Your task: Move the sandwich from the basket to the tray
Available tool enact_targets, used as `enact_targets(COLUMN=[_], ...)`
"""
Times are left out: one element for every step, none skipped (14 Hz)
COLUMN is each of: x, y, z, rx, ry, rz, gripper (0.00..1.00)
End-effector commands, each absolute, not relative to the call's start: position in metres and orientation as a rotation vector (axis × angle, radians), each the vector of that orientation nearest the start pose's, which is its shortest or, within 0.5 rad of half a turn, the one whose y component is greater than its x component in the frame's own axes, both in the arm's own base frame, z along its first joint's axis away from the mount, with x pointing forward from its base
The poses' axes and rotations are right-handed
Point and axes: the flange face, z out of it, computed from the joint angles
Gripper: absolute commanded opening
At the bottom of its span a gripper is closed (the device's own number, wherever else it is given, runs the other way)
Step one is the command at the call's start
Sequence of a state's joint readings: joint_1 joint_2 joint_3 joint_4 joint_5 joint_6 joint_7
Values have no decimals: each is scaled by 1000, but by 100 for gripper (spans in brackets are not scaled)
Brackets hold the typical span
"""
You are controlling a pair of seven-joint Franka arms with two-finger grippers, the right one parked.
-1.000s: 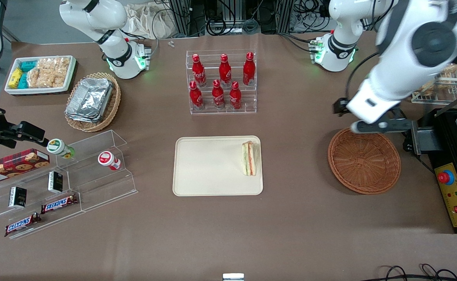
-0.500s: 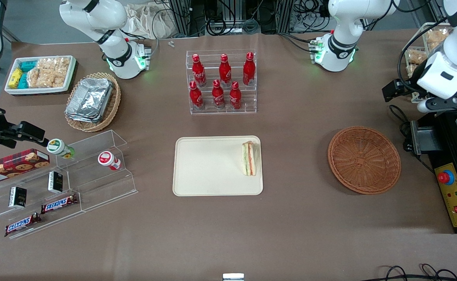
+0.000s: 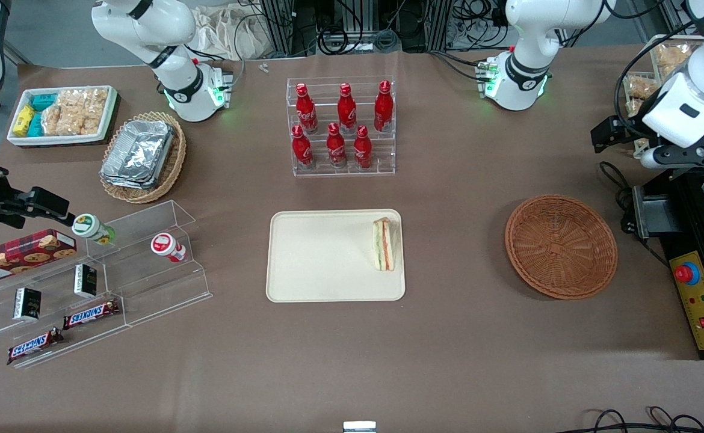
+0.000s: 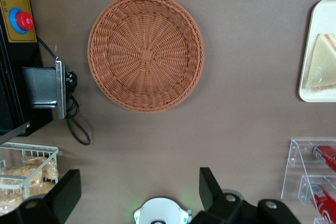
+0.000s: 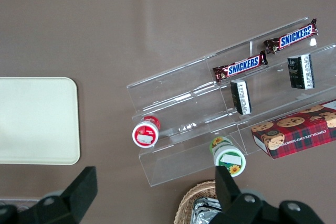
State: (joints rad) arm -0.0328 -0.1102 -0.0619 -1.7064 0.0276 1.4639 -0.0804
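I have the left gripper (image 4: 136,195) raised high at the working arm's end of the table, and my wrist camera shows its two black fingers (image 4: 65,195) spread wide with nothing between them, only bare brown table under the gap. Below the jaws and a little nearer the front camera sits the round reddish-brown wicker basket (image 3: 561,246), well apart from the fingers and holding nothing. Just beside the gripper, toward the table's end, I see a wire rack with bagged pastries (image 4: 26,169) and the black control box with its red emergency button (image 3: 686,273). Farther out from the jaws, toward the parked arm, the cream-beige tray (image 3: 322,255) lies flat on the table, and the triangular sandwich (image 3: 384,243) rests on it at the tray edge closest to the basket, its orange-red and green filling facing up in the front view. In the wrist view the same sandwich (image 4: 321,62) shows as a pale wedge on the tray's (image 4: 310,40) corner. Next to the tray, farther from the front camera, stands the clear acrylic rack of red cola bottles (image 3: 341,126).
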Motion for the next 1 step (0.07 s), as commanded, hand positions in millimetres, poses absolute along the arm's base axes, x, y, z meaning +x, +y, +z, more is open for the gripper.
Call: enact_targets(x=[511], y=[-47], z=[615], rx=[-3102], ry=[50], rz=[243], gripper=[100])
